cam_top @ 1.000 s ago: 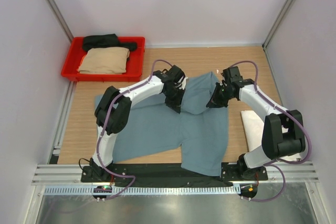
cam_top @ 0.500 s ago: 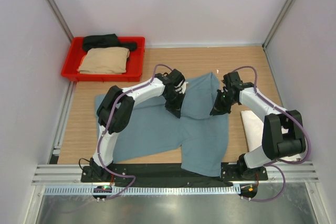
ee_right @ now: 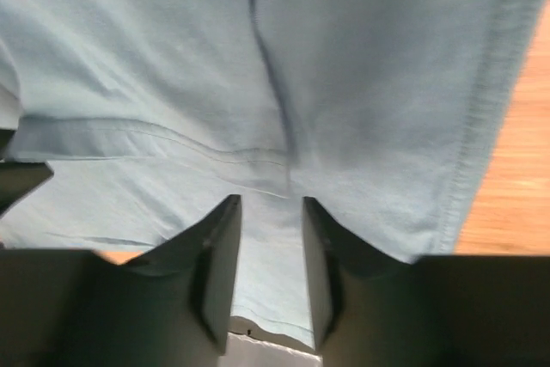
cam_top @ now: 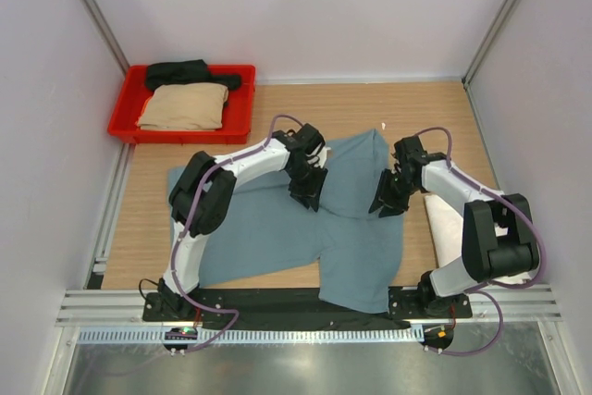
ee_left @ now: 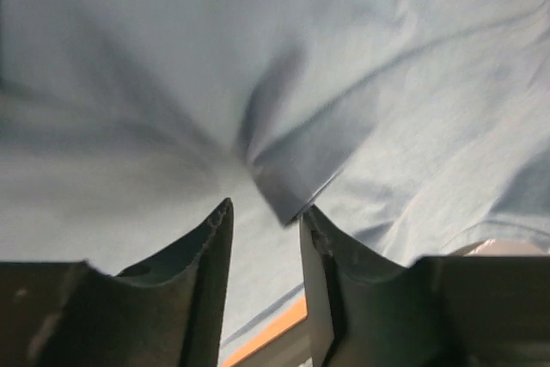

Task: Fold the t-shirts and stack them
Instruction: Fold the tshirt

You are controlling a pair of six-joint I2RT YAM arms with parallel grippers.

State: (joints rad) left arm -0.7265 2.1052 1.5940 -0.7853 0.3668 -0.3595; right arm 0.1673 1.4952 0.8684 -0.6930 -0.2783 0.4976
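A dusty teal-blue t-shirt [cam_top: 268, 228] lies spread on the wooden table, its far part folded over toward me. My left gripper [cam_top: 308, 193] hovers low over the fold's left side, jaws apart. In the left wrist view a folded corner of the teal-blue t-shirt [ee_left: 292, 169] lies just past the open left gripper [ee_left: 265, 208], not pinched. My right gripper [cam_top: 384, 205] stands over the fold's right side. In the right wrist view the right gripper [ee_right: 271, 202] is open above the teal-blue t-shirt's hem [ee_right: 172, 148]. A white t-shirt [cam_top: 446, 224] lies at the right, partly under the right arm.
A red tray [cam_top: 125, 127] at the back left holds a folded tan t-shirt [cam_top: 185, 106] and a black t-shirt [cam_top: 190, 73]. Grey walls close in both sides and the back. Bare wood [cam_top: 305, 104] shows behind the shirt.
Both grippers have come toward the near edge, drawing the shirt's far edge over itself. Both were shut on the cloth and now stand open, the cloth let go.
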